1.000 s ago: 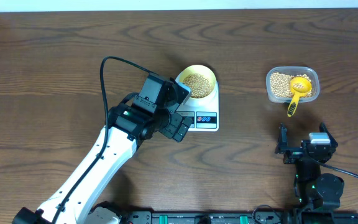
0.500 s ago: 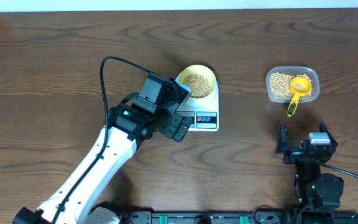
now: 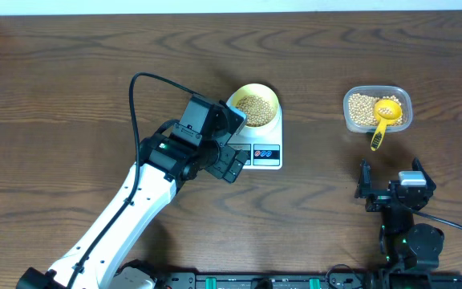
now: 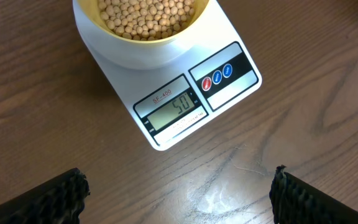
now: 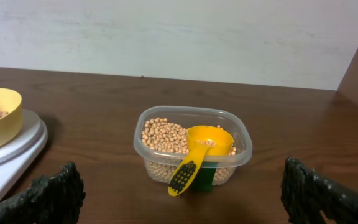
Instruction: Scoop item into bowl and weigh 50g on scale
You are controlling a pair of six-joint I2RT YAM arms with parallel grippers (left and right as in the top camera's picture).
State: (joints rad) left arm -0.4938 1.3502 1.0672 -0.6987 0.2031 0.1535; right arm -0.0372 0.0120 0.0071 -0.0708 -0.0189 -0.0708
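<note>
The bowl (image 4: 143, 55) of beans (image 4: 146, 14) sits on the scale (image 4: 229, 99); left gripper (image 4: 179, 198) and right gripper (image 5: 184, 200) both gape wide, holding nothing

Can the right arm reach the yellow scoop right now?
Probably yes. The scoop rests in the clear container ahead of the right arm, jaws open, its handle toward them, nothing between.

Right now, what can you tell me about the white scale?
The scale is a flat white plastic-looking rectangle on the wooden table. Its grey display reads 50, beside a black panel with red and blue buttons. The pale yellow bowl of beans sits on its round platform; nothing else touches it.
</note>
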